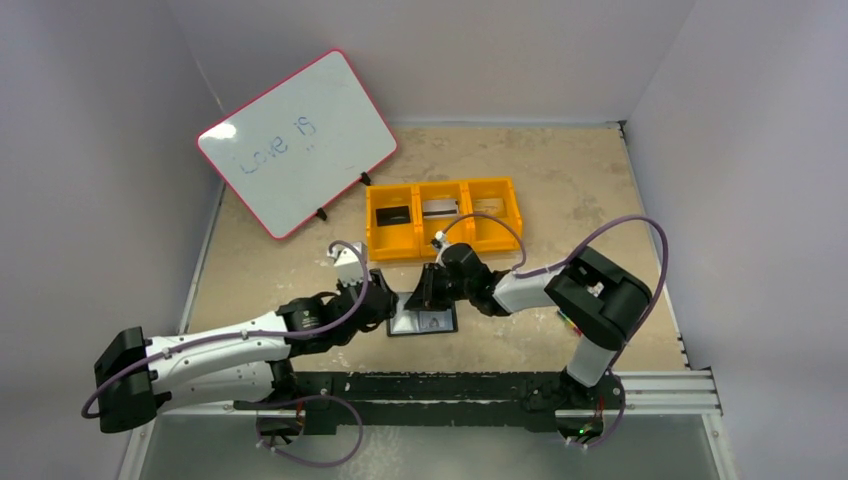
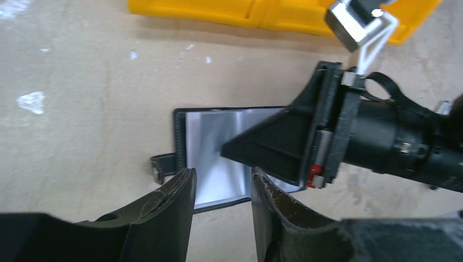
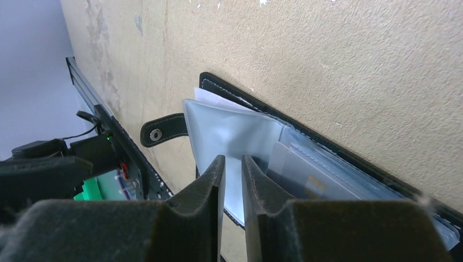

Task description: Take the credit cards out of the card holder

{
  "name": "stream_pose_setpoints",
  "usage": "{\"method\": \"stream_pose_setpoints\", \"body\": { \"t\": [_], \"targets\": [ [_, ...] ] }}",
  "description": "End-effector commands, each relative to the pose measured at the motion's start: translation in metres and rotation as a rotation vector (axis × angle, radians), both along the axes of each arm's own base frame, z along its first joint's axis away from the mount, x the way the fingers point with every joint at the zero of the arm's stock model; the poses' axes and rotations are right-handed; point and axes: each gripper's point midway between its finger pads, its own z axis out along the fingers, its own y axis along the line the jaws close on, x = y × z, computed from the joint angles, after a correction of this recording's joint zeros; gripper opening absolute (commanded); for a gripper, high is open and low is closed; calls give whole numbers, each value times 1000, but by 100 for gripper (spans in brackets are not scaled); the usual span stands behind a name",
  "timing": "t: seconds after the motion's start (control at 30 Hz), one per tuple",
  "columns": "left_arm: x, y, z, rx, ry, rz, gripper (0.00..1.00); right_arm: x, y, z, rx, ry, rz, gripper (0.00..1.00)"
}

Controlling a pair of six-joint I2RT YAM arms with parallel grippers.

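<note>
Both hands are crowding the card holder (image 1: 424,321), which is lying open on the counter (image 1: 560,190) just in front of the orange tray (image 1: 443,215). Right hand (image 3: 233,164) is hovering nearly closed over the shiny sleeves (image 3: 235,134), gripping nothing. Left hand (image 2: 223,183) is moving, parted, at the near edge. I'd be pinning the cover with the left while pinching a card (image 3: 311,172) edge, not sleeve plastic.

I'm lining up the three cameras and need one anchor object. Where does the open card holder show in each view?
Top external: the card holder lies low in the centre, between the two grippers.
Left wrist: centre, open, partly hidden behind the right gripper.
Right wrist: runs from the centre to the lower right, sleeves up.
Shared landmark: its snap tab, seen in both wrist views; too small to tell from above.
</note>
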Motion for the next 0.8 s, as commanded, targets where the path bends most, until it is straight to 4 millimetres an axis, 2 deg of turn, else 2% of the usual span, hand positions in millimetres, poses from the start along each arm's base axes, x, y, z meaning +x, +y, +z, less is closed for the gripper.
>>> {"method": "stream_pose_setpoints", "body": {
  "t": [0.0,0.13,0.27,0.37,0.43,0.57,0.77],
  "targets": [
    [1,-49,34,-159,-61,-153,42,8,-2,11,9,-54,-40,20],
    [3,-70,28,-218,-55,-182,40,9,-6,23,37,-84,-73,20],
    [9,-70,9,-207,-24,-119,32,11,-17,39,59,-104,-136,23],
    [11,-75,5,-249,-17,-95,31,18,-32,53,44,-128,-227,24],
    [12,-78,1,-254,-10,-89,30,24,-49,54,2,-136,-320,25],
    [13,-82,-10,-188,13,-105,30,15,-73,44,-71,-107,-379,27],
    [9,-87,-32,-145,62,-123,30,-1,-71,46,-53,-135,-260,34]
  ]
}}
